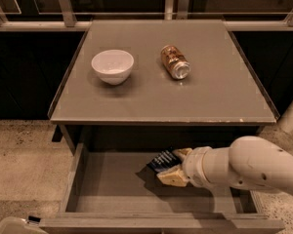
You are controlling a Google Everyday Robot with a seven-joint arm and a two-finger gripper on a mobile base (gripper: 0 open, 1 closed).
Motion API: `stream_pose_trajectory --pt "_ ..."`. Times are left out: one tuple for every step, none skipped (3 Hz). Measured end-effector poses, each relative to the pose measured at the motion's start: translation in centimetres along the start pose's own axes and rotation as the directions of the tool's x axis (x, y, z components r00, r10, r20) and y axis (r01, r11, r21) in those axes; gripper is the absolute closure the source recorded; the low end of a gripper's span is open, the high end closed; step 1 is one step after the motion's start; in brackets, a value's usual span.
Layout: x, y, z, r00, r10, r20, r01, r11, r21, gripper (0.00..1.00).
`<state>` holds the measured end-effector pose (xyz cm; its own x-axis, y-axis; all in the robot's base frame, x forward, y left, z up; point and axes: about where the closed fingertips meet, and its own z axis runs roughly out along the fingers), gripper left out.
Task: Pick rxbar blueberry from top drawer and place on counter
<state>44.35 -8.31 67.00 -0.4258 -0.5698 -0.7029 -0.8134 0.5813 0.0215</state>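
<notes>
While gripper [171,165] fingers [170,177] pinch rxbar [160,161], both occupy drawer [110,185].

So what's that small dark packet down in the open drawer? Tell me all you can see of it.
The rxbar blueberry is a small, flat, dark wrapped bar with pale lettering. It sits tilted inside the top drawer, right of centre, pinched between the two tan fingers of the robot's hand, which reaches in from the right. Whether it touches the drawer floor is unclear.
</notes>
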Motion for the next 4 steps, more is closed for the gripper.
stream_pose_trajectory --pt "0.3 -0.3 -2.9 0.999 -0.011 0.050 0.009 0.9995 0.029 1.00" --pt "0.1 -0.3 -2.9 0.999 -0.013 0.047 0.012 0.9997 0.024 1.00" --pt "-1.8 0.2 -5.4 0.997 -0.047 0.056 0.043 0.9971 0.062 1.00" --pt "-4.2 0.8 -8.5 0.994 -0.086 0.061 0.078 0.9886 0.129 1.00"
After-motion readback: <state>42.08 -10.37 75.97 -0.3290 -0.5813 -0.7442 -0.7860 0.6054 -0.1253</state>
